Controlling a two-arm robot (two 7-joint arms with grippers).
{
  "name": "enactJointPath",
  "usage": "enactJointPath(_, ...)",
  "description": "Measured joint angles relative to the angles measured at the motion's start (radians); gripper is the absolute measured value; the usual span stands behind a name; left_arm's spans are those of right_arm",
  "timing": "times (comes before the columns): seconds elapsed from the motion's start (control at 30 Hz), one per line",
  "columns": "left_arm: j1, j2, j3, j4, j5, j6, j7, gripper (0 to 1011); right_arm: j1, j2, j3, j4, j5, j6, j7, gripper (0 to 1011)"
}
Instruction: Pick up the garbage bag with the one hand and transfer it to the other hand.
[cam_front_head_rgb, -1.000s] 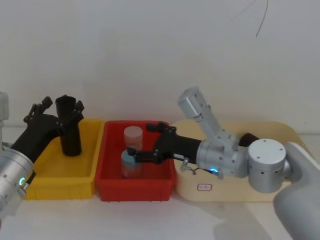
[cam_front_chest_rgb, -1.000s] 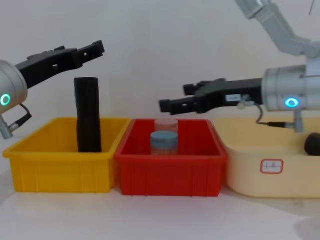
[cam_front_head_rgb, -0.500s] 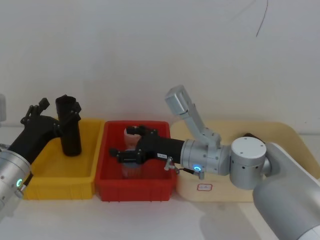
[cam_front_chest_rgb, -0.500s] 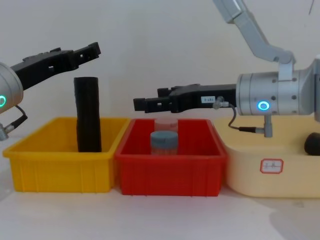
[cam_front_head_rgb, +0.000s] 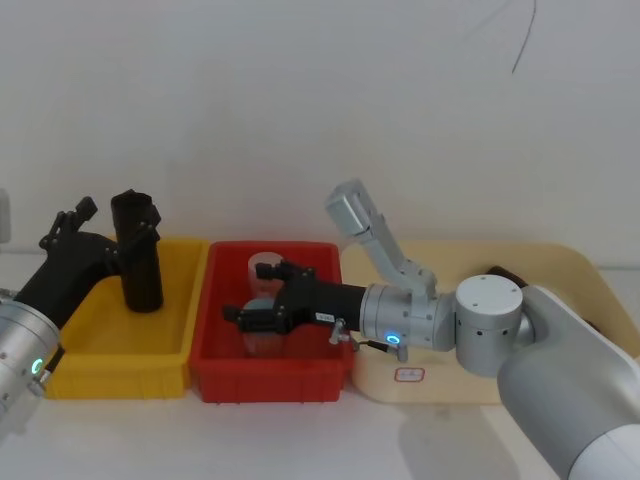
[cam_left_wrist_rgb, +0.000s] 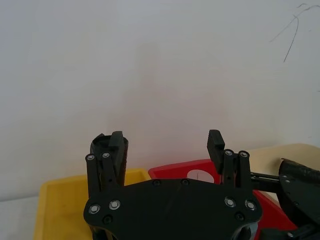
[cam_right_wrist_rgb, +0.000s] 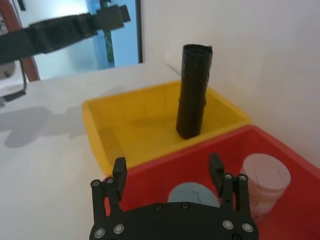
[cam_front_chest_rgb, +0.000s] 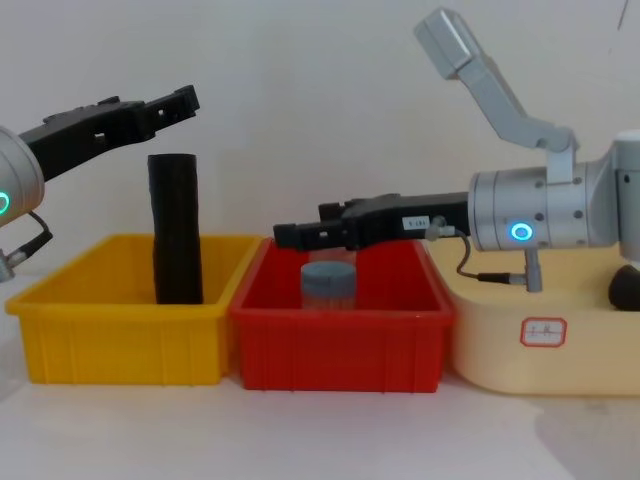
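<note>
The garbage bag (cam_front_head_rgb: 137, 262) (cam_front_chest_rgb: 176, 230) (cam_right_wrist_rgb: 194, 92) is a matte black roll standing upright in the yellow bin (cam_front_head_rgb: 120, 370) (cam_front_chest_rgb: 120, 345). My left gripper (cam_front_head_rgb: 112, 225) (cam_front_chest_rgb: 185, 98) (cam_left_wrist_rgb: 166, 145), on the green-ringed arm, hovers open just above the roll's top without touching it. The roll's top shows behind one finger (cam_left_wrist_rgb: 117, 147) in the left wrist view. My right gripper (cam_front_head_rgb: 262, 295) (cam_front_chest_rgb: 285, 235) (cam_right_wrist_rgb: 167, 170), on the blue-ringed arm, stretches open over the red bin (cam_front_head_rgb: 270, 378) (cam_front_chest_rgb: 340, 350), holding nothing.
In the red bin stand a blue-lidded jar (cam_front_chest_rgb: 328, 285) (cam_right_wrist_rgb: 192, 192) and a pale clear jar (cam_front_head_rgb: 265, 268) (cam_right_wrist_rgb: 265, 182), directly under the right gripper. A beige tray (cam_front_head_rgb: 560, 265) (cam_front_chest_rgb: 540, 370) on the right holds a dark rounded thing (cam_front_chest_rgb: 627, 288). A white wall closes the back.
The right gripper reached left across the red bin, then dropped lower over the jars and drew back slightly. The left gripper and the roll have hardly moved.
</note>
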Motion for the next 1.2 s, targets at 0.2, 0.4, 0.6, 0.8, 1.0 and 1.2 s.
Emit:
enactJointPath(0.2, 0.001, 0.001, -0.001, -0.001, 0.000, 0.000, 0.001, 1001, 0.033, -0.004, -0.014, 0.074, -0.014, -0.030, -0.008, 1001)
enactJointPath(0.4, 0.001, 0.001, -0.001, -0.001, 0.000, 0.000, 0.001, 1001, 0.056, -0.005, -0.025, 0.124, -0.033, -0.053, -0.021, 1001)
enactJointPath(0.6, 0.001, 0.001, -0.001, -0.001, 0.000, 0.000, 0.001, 1001, 0.069, -0.002, -0.030, 0.149, -0.048, -0.066, -0.030, 1001)
enactJointPath(0.8, 0.001, 0.001, -0.001, -0.001, 0.000, 0.000, 0.001, 1001, 0.072, 0.004, -0.035, 0.152, -0.058, -0.069, -0.031, 1002)
enactJointPath(1.0, 0.001, 0.001, -0.001, -0.001, 0.000, 0.000, 0.001, 1001, 0.070, 0.011, -0.048, 0.141, -0.069, -0.064, -0.026, 1002)
enactJointPath(1.2, 0.001, 0.001, -0.001, -0.001, 0.000, 0.000, 0.001, 1001, 0.067, 0.012, -0.060, 0.130, -0.075, -0.057, -0.014, 1001)
